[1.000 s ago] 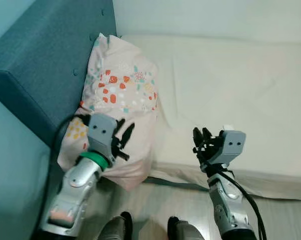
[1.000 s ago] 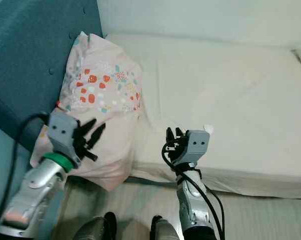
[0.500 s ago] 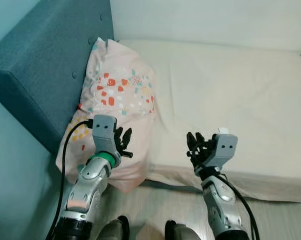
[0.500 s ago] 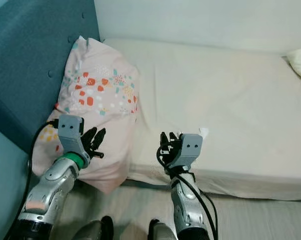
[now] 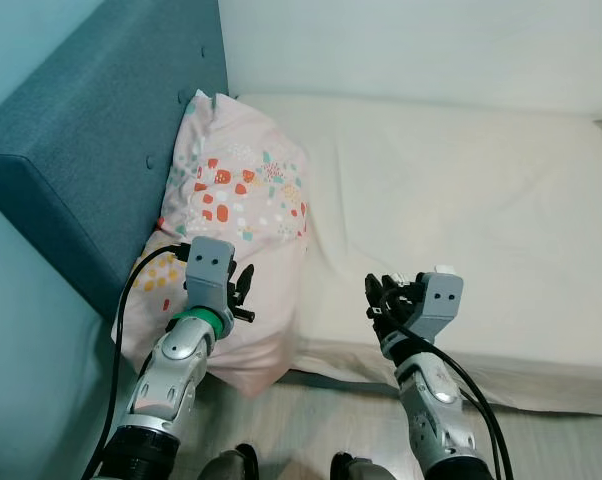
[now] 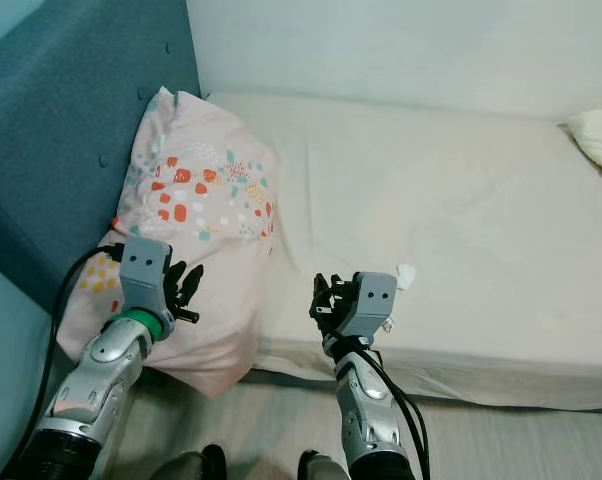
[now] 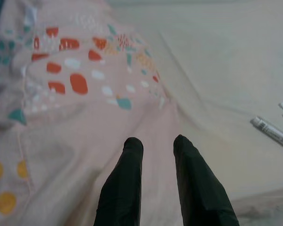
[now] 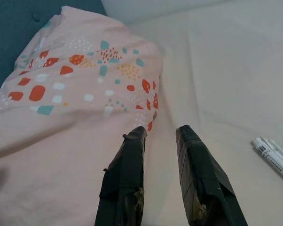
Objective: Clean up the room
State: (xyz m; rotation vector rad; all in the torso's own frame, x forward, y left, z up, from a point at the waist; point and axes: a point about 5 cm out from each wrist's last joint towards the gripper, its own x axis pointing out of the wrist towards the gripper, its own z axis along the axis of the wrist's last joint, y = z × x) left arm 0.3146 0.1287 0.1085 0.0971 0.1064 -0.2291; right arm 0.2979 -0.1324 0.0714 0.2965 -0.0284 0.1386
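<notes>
Pillow (image 5: 236, 225), pink with orange and teal spots, propped against teal headboard (image 5: 101, 130) at head end of mattress (image 5: 461, 200), lower corner hanging past mattress edge. Left gripper (image 5: 243, 293) raised just over pillow's lower part, fingers (image 7: 127, 179) a narrow gap apart, empty. Right gripper (image 5: 384, 297) up above mattress edge, beside pillow, fingers (image 8: 132, 165) slightly parted, nothing held. White marker (image 8: 271, 157) lying on mattress, well apart from pillow. Second pillow (image 6: 599, 135) at mattress far corner.

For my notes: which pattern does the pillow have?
Pale pink pillow with red, teal, white and yellow spots; clearest in the wrist views.
</notes>
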